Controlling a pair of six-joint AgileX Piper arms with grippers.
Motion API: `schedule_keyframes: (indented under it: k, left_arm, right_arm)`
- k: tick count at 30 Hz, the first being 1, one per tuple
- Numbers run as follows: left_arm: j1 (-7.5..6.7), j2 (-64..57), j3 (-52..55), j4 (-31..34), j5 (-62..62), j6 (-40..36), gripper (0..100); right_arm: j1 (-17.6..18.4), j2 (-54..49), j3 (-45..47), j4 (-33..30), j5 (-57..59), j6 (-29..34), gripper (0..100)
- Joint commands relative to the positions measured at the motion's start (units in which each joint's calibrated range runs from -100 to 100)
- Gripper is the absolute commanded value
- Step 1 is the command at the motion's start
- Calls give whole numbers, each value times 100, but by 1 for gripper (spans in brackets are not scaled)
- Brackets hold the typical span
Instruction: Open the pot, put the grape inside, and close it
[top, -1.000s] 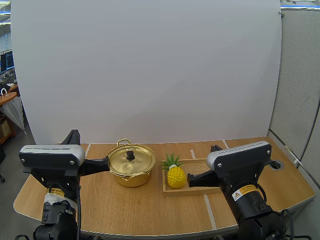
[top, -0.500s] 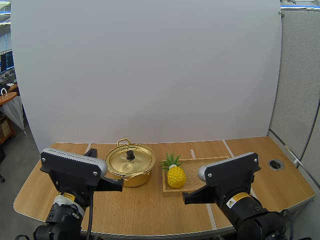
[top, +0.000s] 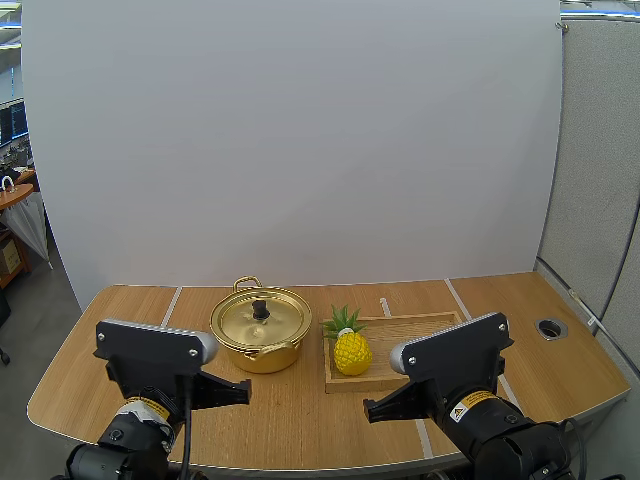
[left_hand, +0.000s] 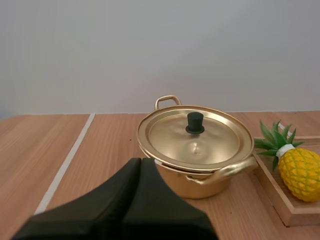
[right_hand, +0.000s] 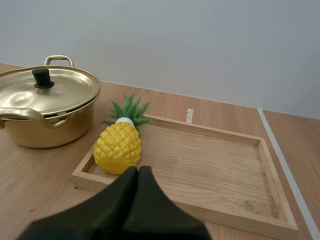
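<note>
As arms (top: 150, 350) drew back, pot (top: 260, 330) stays lidded.

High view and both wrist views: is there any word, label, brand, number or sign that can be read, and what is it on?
left arm sticker: yellow and white, print too small to read.
right arm sticker: yellow and white, print too small to read.
pot, pineapple, wooden tray: no text or mark on any of them.
</note>
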Motion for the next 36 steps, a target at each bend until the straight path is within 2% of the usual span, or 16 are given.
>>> schedule_keyframes:
  k: [1, 9, 36]
  left_arm:
    - [0, -37, 9, 219, 209, -428, 0]
    - [0, -37, 9, 219, 209, -339, 0]
    - [0, -37, 9, 219, 224, -461, 0]
  right_arm:
    - [-24, -32, 0, -55, 63, 77, 0]
    - [-126, -32, 0, -55, 66, 183, 0]
    - [-126, -32, 0, -55, 66, 187, 0]
